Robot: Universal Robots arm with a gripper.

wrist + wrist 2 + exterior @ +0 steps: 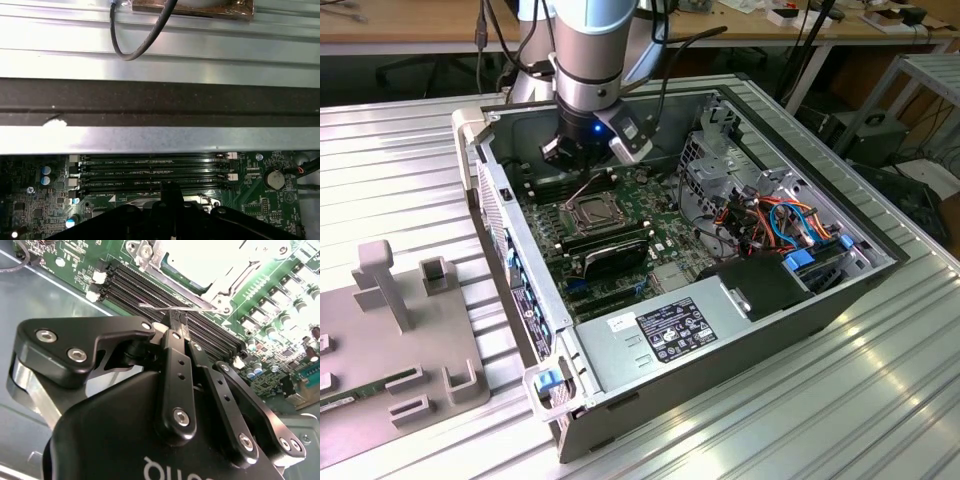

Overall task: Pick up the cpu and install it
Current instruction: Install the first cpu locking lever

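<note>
**Gripper low inside the open computer case, fingers together at the socket lever**

A ribbed aluminium table [880,400] carries an open grey computer case [740,330], with wooden desks and cables behind. Inside lies a green motherboard [620,235]. The silver-and-blue robot arm [590,50] reaches down into the case, and its black gripper [176,319] sits low over the board beside the row of black memory slots [165,300].

In the second wrist view the black fingers [176,357] are pressed together, with a thin metal wire lever [155,306] at their tips; whether they pinch it I cannot tell. Just beyond the fingertips is the square socket with its metal frame [220,275], and the cpu [200,260], a pale silver square, lies seated within that frame.

In the first wrist view small white lettering runs along the memory slots [150,172], too small to read. A white-and-black label [675,328] on the power supply is likewise unreadable.
</note>
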